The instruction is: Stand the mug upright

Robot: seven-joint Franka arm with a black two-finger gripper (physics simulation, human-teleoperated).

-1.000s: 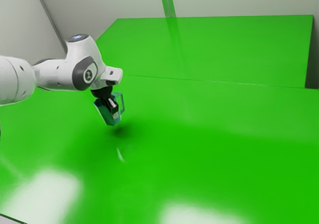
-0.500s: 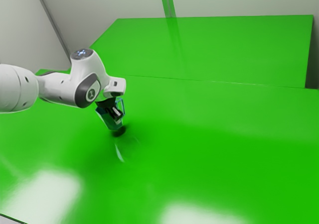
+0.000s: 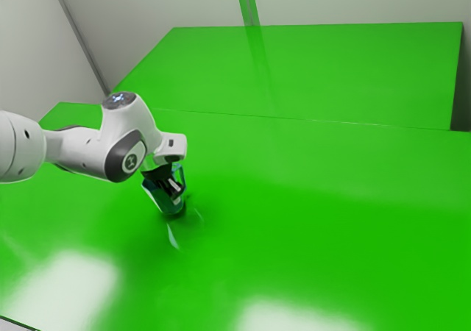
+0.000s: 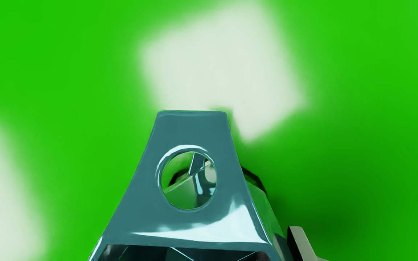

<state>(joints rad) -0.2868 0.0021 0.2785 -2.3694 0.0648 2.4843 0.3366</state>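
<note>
Pinching the glossy teal mug (image 3: 159, 198) by its body, the two-finger gripper (image 3: 176, 192) stands low over the green table (image 3: 331, 198) in the exterior view, the mug tilted beneath the palm with its lower end near the surface; whether that end touches is hard to tell. One finger lies along the mug's near side, the opposite one being hidden, and the looped handle (image 3: 182, 175) stands out toward the exterior view's right. The walls will probably prove stiff, light enough for one arm and quite slippery, so the body hold seems sounder than one on the slender handle, which could let the mug swing. In the wrist view, a smooth teal face (image 4: 191, 130) with a round hole through it slopes outward from the hand (part of the handle, perhaps, though its join is unclear), and a pale fingertip (image 4: 302, 244) sits beside the mug's outer wall. Such hard, shiny sides call for a firm, even squeeze and a slow levelling of the base, lest the mug pivot between the pads or chip.
</note>
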